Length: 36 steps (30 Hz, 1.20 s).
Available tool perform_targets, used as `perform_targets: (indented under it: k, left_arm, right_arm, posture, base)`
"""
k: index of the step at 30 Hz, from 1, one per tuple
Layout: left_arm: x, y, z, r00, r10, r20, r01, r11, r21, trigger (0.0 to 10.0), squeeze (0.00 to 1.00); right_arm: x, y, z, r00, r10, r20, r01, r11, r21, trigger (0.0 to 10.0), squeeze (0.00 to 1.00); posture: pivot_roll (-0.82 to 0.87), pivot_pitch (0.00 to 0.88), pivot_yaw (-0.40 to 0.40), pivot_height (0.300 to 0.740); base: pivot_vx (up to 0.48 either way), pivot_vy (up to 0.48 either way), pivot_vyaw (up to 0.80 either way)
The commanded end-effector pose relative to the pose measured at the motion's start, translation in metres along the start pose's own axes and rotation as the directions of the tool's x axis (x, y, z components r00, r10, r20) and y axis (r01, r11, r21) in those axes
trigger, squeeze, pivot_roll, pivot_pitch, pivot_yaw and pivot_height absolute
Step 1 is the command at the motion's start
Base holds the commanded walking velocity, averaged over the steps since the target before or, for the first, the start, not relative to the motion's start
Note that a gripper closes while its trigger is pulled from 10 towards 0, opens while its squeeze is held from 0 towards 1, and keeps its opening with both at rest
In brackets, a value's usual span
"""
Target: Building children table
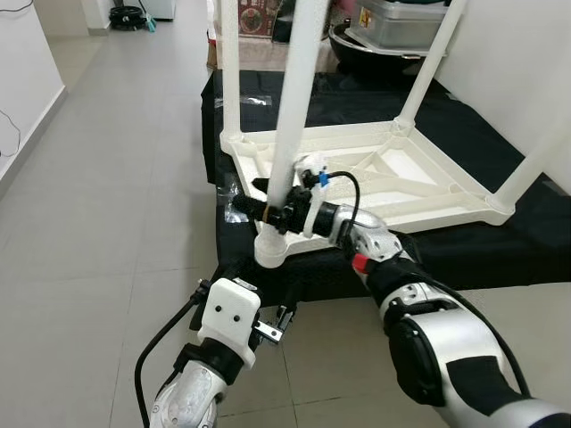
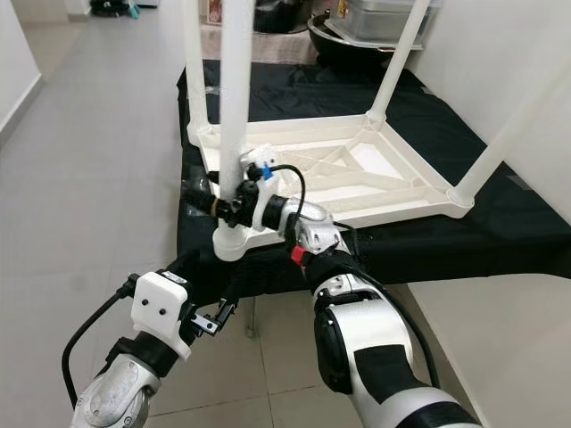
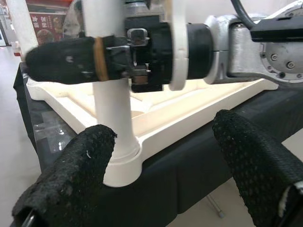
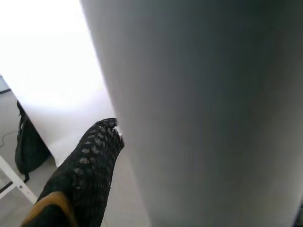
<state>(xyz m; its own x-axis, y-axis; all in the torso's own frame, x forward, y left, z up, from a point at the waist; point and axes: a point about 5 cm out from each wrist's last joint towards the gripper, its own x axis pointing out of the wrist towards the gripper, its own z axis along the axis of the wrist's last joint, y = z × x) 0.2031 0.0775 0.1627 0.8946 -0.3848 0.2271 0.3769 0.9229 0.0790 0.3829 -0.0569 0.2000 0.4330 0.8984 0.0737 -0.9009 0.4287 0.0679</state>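
A white children's table (image 1: 428, 178) lies upside down on a black-covered platform, legs pointing up. My right gripper (image 1: 272, 212) is shut on the near left leg (image 1: 294, 98), just above its round socket (image 1: 270, 250) at the table's corner. In the right wrist view the leg (image 4: 213, 113) stands pressed against one black finger (image 4: 90, 161). My left gripper (image 3: 161, 137) is open, below and in front of that corner, with its fingers apart on either side of the socket (image 3: 120, 161). It touches nothing. Three other legs (image 1: 229, 67) stand upright in their corners.
The black cloth platform (image 1: 500, 241) ends at a front edge right by my left gripper. Grey tiled floor (image 1: 107, 223) spreads to the left. A dark bowl and a lidded container (image 1: 401, 22) sit behind the table. A white wall (image 1: 517, 53) runs along the right.
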Motion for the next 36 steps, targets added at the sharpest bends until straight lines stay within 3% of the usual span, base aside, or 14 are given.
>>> perform_targets:
  k: [1, 3, 4, 9, 17, 21, 24, 25, 26, 27, 28, 34, 35, 36]
  left_arm:
    - [-0.001, -0.003, -0.001, 1.000, -0.001, -0.013, 0.001, 1.000, -0.010, 10.0, 0.00]
    - [-0.001, -0.003, -0.001, 1.000, -0.001, -0.013, 0.001, 1.000, -0.010, 10.0, 0.00]
    - [-0.001, -0.003, -0.002, 1.000, -0.002, -0.014, 0.002, 1.000, -0.011, 10.0, 0.00]
    - [-0.002, -0.004, -0.002, 1.000, -0.004, -0.015, 0.004, 1.000, -0.011, 10.0, 0.00]
    - [-0.001, -0.004, -0.004, 1.000, -0.013, -0.017, 0.013, 1.000, -0.007, 10.0, 0.00]
    - [-0.001, -0.004, -0.004, 1.000, -0.016, -0.017, 0.016, 1.000, -0.004, 10.0, 0.00]
    - [-0.001, -0.004, -0.005, 1.000, -0.016, -0.017, 0.016, 1.000, -0.003, 10.0, 0.00]
    - [-0.001, -0.004, -0.005, 1.000, -0.016, -0.018, 0.016, 1.000, -0.003, 10.0, 0.00]
    - [-0.001, -0.004, -0.005, 1.000, -0.017, -0.019, 0.017, 1.000, -0.003, 10.0, 0.00]
    - [-0.001, -0.004, -0.005, 1.000, -0.017, -0.020, 0.017, 1.000, -0.002, 10.0, 0.00]
    - [-0.001, -0.004, -0.005, 1.000, -0.016, -0.022, 0.016, 1.000, -0.003, 10.0, 0.00]
    - [-0.001, -0.004, -0.007, 0.999, -0.013, -0.030, 0.013, 1.000, -0.006, 10.0, 0.00]
    - [-0.001, -0.003, -0.007, 0.999, -0.012, -0.032, 0.012, 1.000, -0.005, 10.0, 0.00]
    - [-0.001, -0.003, -0.008, 0.999, -0.009, -0.037, 0.009, 1.000, -0.005, 10.0, 0.00]
  right_arm:
    - [0.009, 0.004, 0.006, 1.000, 0.005, 0.006, -0.005, 0.999, -0.035, 4.7, 0.00]
    - [0.009, 0.004, 0.006, 1.000, 0.005, 0.006, -0.005, 0.999, -0.035, 4.7, 0.00]
    - [0.014, -0.001, 0.011, 0.986, -0.163, 0.042, 0.165, 0.984, -0.059, 0.0, 0.00]
    - [0.015, -0.010, 0.016, 0.917, -0.392, 0.073, 0.396, 0.915, -0.069, 0.0, 0.00]
    - [-0.012, -0.031, -0.001, 0.371, -0.928, 0.036, 0.929, 0.371, -0.006, 0.0, 0.00]
    - [-0.010, -0.023, -0.008, 0.262, -0.965, 0.021, 0.964, 0.263, 0.028, 0.0, 0.00]
    - [-0.001, -0.015, -0.010, 0.260, -0.965, 0.015, 0.964, 0.261, 0.054, 0.0, 0.00]
    - [0.004, -0.011, -0.010, 0.287, -0.958, 0.016, 0.954, 0.288, 0.082, 1.7, 0.00]
    - [0.010, -0.006, -0.007, 0.325, -0.945, 0.045, 0.940, 0.328, 0.097, 10.0, 0.00]
    - [0.014, -0.004, -0.005, 0.347, -0.935, 0.066, 0.930, 0.353, 0.104, 10.0, 0.00]
    - [0.017, -0.001, -0.002, 0.384, -0.919, 0.094, 0.912, 0.393, 0.115, 10.0, 1.00]
    - [0.013, 0.002, 0.007, 0.398, -0.896, 0.195, 0.905, 0.419, 0.076, 10.0, 1.00]
    - [0.010, 0.003, 0.008, 0.416, -0.879, 0.234, 0.898, 0.438, 0.049, 10.0, 0.00]
    - [0.006, 0.004, 0.007, 0.443, -0.858, 0.261, 0.884, 0.467, 0.033, 10.0, 0.00]
  posture:
    - [0.10, 0.095, -0.137, 0.740]
    - [0.10, 0.095, -0.137, 0.740]
    - [0.10, 0.088, -0.137, 0.740]
    - [0.10, 0.083, -0.134, 0.740]
    - [0.09, 0.064, -0.131, 0.740]
    - [0.09, 0.059, -0.129, 0.740]
    - [0.09, 0.058, -0.130, 0.740]
    - [0.09, 0.058, -0.130, 0.740]
    - [0.09, 0.058, -0.130, 0.740]
    - [0.09, 0.055, -0.130, 0.740]
    - [0.09, 0.053, -0.130, 0.740]
    - [0.09, 0.052, -0.126, 0.740]
    - [0.09, 0.057, -0.126, 0.740]
    - [0.09, 0.057, -0.125, 0.740]
  base:
    - [0.000, 0.000, 0.00]
    - [0.000, 0.000, 0.00]
    - [0.000, 0.000, 0.00]
    - [0.000, 0.000, 0.00]
    - [0.000, 0.000, 0.00]
    - [0.000, 0.000, 0.00]
    - [0.000, 0.000, 0.00]
    - [0.000, 0.000, 0.00]
    - [0.000, 0.000, 0.00]
    - [0.000, 0.000, 0.00]
    - [0.000, 0.000, 0.00]
    - [0.000, 0.000, 0.00]
    - [0.000, 0.000, 0.00]
    - [0.000, 0.000, 0.00]
